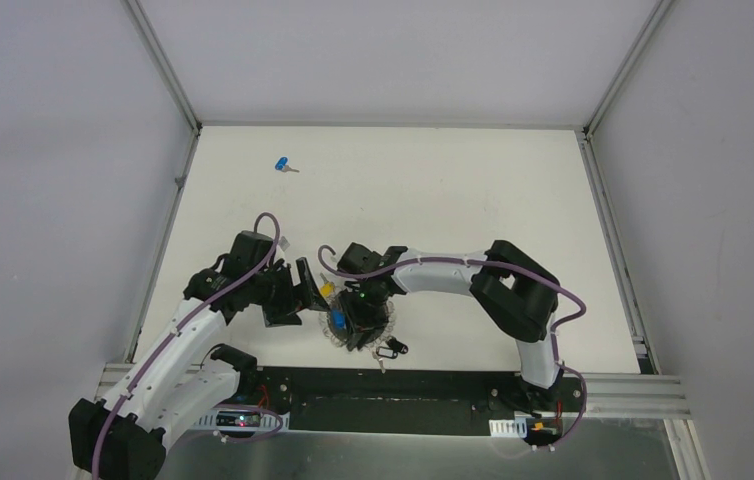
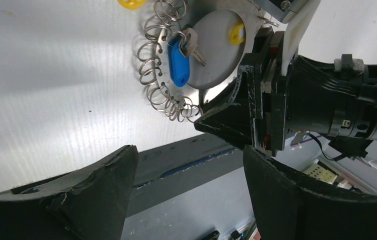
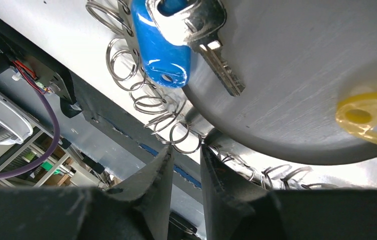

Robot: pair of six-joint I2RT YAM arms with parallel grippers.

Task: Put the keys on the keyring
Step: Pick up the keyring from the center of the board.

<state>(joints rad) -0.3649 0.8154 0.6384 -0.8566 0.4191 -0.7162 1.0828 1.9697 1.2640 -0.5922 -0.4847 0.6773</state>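
There, round brushed-metal keyring (image 2: 216, 47), wire-fringed.

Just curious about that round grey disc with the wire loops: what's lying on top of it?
On the grey disc lie a silver key with a blue tag, and a yellow tag. Anything beneath the tags or the disc itself is covered.

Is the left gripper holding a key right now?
No, the left gripper is open with nothing between its fingers; the blue-headed key sits on the keyring beyond it.
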